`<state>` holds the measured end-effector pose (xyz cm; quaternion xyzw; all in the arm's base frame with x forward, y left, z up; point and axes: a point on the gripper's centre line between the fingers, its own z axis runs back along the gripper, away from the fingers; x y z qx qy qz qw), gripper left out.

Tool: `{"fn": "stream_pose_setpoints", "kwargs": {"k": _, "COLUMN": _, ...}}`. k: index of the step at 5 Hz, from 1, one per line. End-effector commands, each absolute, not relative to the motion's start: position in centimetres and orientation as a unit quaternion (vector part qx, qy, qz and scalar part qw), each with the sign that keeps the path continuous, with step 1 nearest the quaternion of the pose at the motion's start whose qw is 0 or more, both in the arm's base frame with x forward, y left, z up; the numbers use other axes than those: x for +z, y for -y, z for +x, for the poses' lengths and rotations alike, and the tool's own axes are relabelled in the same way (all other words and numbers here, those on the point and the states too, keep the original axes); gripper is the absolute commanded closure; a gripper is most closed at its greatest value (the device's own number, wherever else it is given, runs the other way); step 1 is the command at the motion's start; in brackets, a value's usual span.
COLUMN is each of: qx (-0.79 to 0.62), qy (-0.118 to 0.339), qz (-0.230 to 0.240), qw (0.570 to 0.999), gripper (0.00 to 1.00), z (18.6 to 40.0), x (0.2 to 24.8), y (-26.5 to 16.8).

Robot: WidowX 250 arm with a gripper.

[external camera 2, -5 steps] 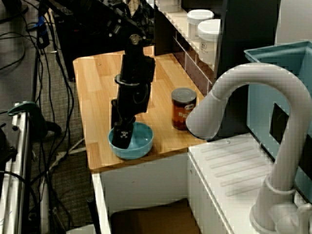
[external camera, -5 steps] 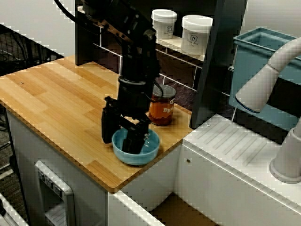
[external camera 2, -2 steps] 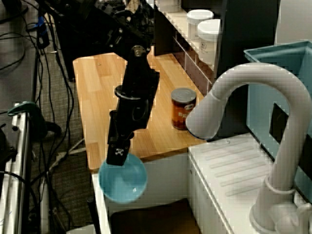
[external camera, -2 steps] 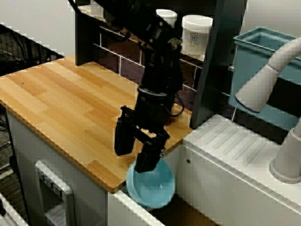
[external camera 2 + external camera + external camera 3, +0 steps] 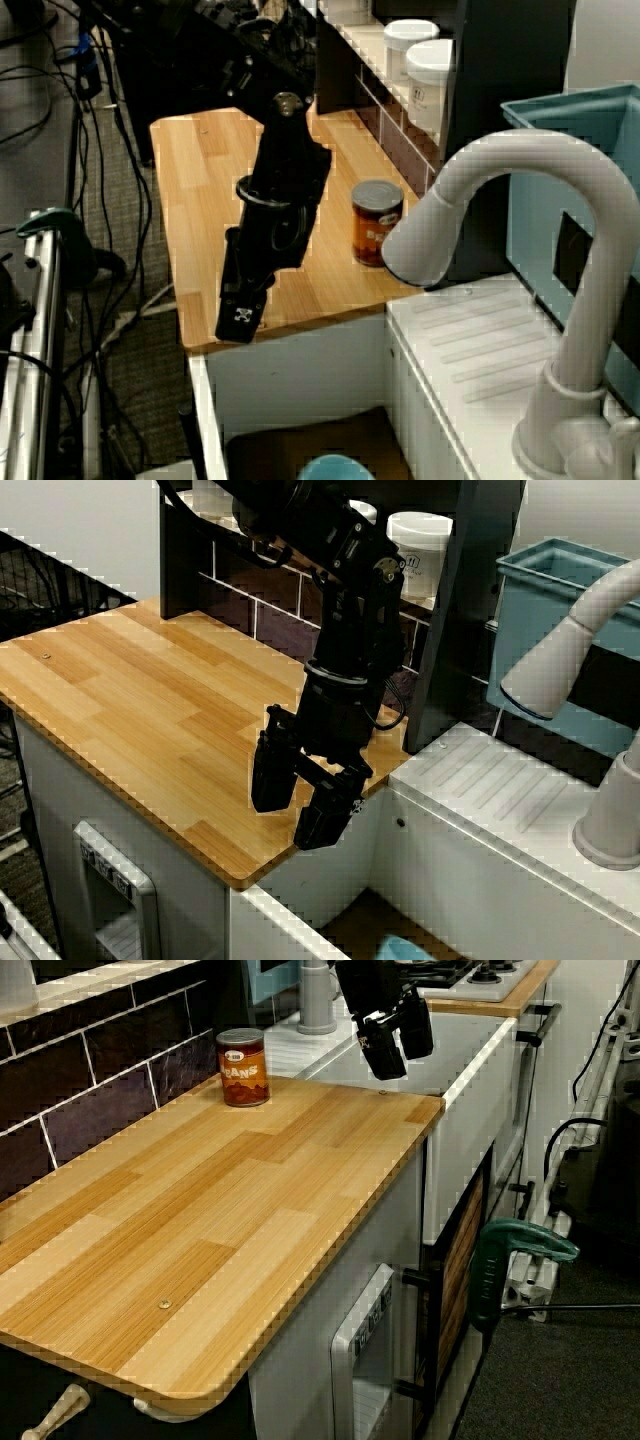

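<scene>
My black gripper [image 5: 300, 805] hangs open over the front right corner of the wooden counter [image 5: 130, 700], with nothing between its fingers. In the view from the sink side the gripper [image 5: 238, 300] reaches past the counter's edge. A light blue bowl [image 5: 405, 948] lies low in the sink basin beside the counter, also seen from the sink side as the bowl [image 5: 330, 467]. An orange-labelled can [image 5: 376, 222] stands upright behind the arm near the tiled wall; the arm hides it in the front view. The view along the counter shows the gripper [image 5: 398, 1040] and the can [image 5: 243, 1067].
Two white jars [image 5: 418, 552] sit on the shelf behind the arm. A white sink unit [image 5: 500, 780] with a grey faucet [image 5: 570, 640] adjoins the counter on the right, with a teal bin [image 5: 560, 590] behind. A green clamp [image 5: 510, 1250] hangs beside the counter.
The gripper carried the blue bowl off the counter's corner and let it go. The bowl has dropped into the sink basin, and the fingers are now empty.
</scene>
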<state>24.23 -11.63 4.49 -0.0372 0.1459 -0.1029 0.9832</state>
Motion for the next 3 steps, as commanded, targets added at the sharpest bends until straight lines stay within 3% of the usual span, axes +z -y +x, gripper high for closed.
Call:
{"fn": "stream_pose_setpoints", "kwargs": {"k": 1, "qx": -0.088, "qy": -0.120, "qz": -0.050, "qw": 0.988, "gripper": 0.00, "z": 25.2, "x": 5.7, "y": 9.2}}
{"fn": "stream_pose_setpoints", "kwargs": {"k": 3, "qx": -0.055, "qy": -0.101, "qz": -0.005, "qw": 0.993, "gripper": 0.00, "z": 27.4, "x": 6.1, "y": 5.8}}
